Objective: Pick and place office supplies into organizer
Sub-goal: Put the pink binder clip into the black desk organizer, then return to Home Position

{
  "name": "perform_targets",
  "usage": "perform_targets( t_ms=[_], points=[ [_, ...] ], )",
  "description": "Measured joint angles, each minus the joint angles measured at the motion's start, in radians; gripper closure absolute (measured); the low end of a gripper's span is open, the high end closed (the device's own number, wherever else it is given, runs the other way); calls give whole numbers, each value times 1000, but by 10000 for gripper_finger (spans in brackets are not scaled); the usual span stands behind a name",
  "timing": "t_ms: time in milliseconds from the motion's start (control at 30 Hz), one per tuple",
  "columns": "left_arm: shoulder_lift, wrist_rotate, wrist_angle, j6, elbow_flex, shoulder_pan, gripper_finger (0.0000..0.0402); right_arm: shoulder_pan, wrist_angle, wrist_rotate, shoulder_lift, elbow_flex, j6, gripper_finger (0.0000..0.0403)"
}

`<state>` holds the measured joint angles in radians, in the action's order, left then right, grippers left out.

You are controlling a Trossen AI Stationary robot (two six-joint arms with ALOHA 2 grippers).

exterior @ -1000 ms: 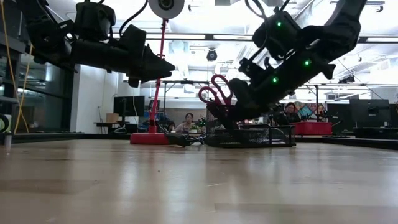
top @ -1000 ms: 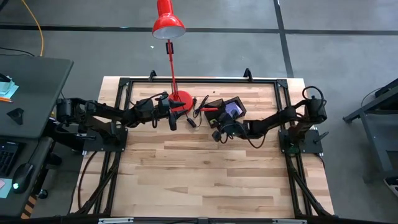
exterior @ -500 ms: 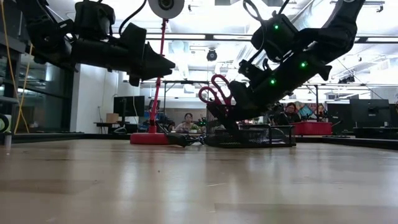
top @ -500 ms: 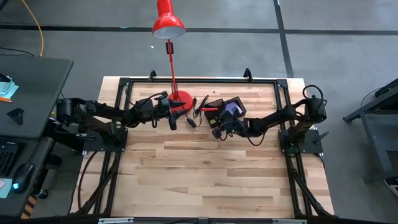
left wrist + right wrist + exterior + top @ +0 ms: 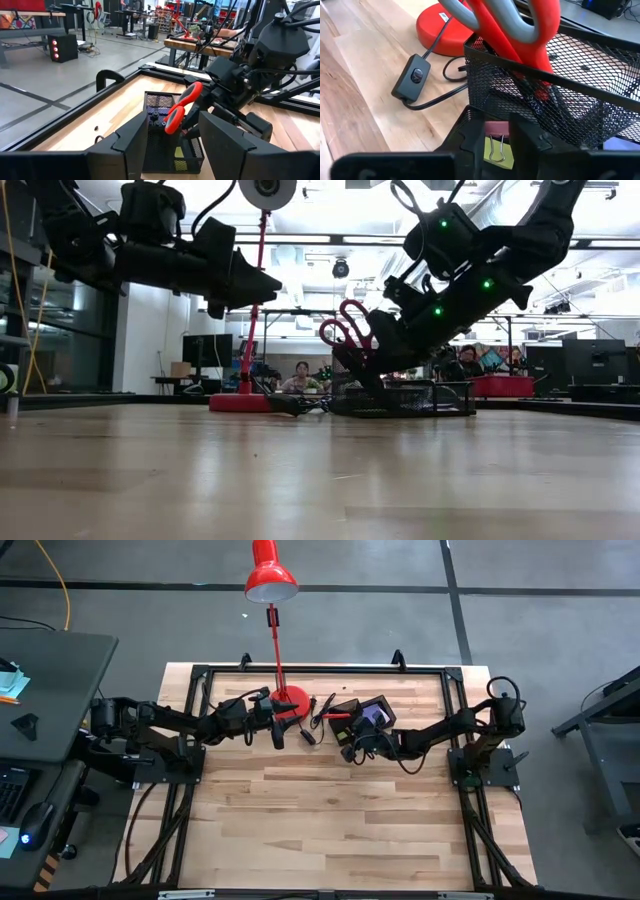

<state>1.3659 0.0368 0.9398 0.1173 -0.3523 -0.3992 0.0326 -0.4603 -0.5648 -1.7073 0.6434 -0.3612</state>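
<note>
The black mesh organizer [image 5: 372,710] stands near the table's far edge, right of the red lamp base. Red-handled scissors [image 5: 182,105] stand in it, handles up [image 5: 540,30]. A purple-blue pad [image 5: 375,716] lies inside, and dark pens [image 5: 154,117] stand in a corner. My right gripper [image 5: 498,150] reaches slanting down at the organizer's near side [image 5: 350,748], slightly open above the tiny yellow piece [image 5: 495,152]. My left gripper [image 5: 172,150] hangs open above the table [image 5: 277,732], left of the organizer. The tiny yellow piece [image 5: 492,156] lies beyond my right gripper's two fingers, not between them; the piece shows through the narrow gap. A small clip [image 5: 495,142] with a pink top sits on it. The fingers slant down from the near right. The piece sits low in the organizer's near compartment [image 5: 179,151].
The red lamp base [image 5: 292,698] sits just left of the organizer, its pole rising toward the far edge. Its cord and black switch [image 5: 412,77] lie on the wood between the two grippers. Bare wood [image 5: 330,820] spreads toward the near edge.
My right arm has edged slightly toward the organizer. The left arm has kept still.
</note>
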Motion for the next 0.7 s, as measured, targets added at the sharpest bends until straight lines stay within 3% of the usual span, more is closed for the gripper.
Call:
perform_targets(
  t_ms=[433, 567, 700],
  points=[
    [0, -10, -27, 1, 0, 0, 234, 0, -14, 4, 0, 0, 24, 263],
    [0, -104, 25, -1, 22, 0, 234, 0, -14, 57, 0, 0, 55, 261],
    [-2, -306, 142, -5, 54, 0, 234, -10, -16, 92, 0, 0, 108, 261]
  ],
)
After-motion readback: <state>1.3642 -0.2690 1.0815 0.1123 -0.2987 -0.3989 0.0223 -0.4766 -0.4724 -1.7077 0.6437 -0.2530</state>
